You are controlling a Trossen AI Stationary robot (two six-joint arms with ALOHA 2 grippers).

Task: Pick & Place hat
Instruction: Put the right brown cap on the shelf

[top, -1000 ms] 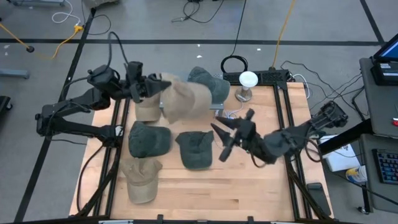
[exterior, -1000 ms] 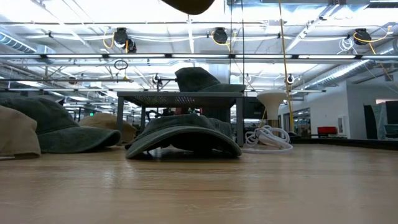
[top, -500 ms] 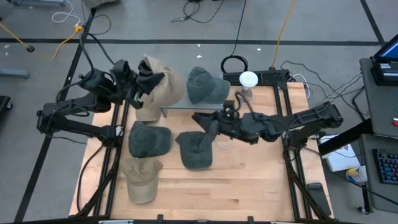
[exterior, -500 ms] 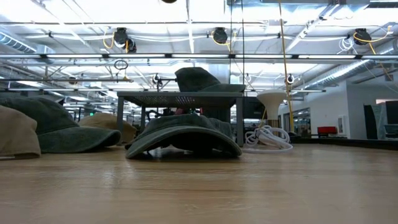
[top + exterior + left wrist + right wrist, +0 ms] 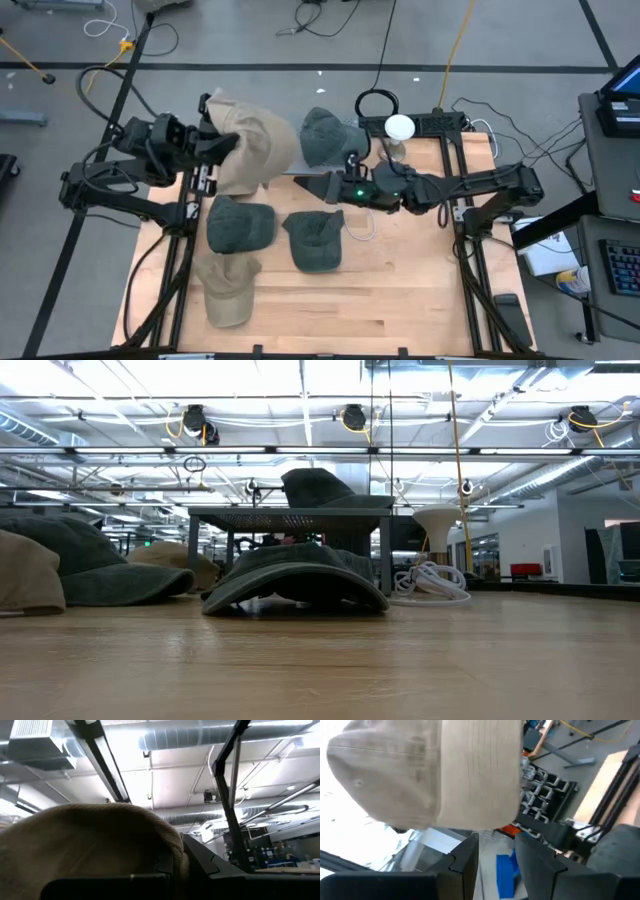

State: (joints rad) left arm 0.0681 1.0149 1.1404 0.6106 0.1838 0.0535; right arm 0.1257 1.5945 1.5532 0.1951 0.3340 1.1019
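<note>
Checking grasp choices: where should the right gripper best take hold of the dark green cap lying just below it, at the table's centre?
Probably the brim of the dark green cap: it is thin and flatter than the domed crown. The right gripper hangs just behind it, so descending from above seems simplest.

High view: overhead, straight down, whole bench point(image 5: 400, 300) and both arms in frame. Low view: at bench-top height, level across the wood into the room. Wrist views: close behind each arm's fingers, both partly filled by the tan hat point(image 5: 255, 150), also seen from overhead.
</note>
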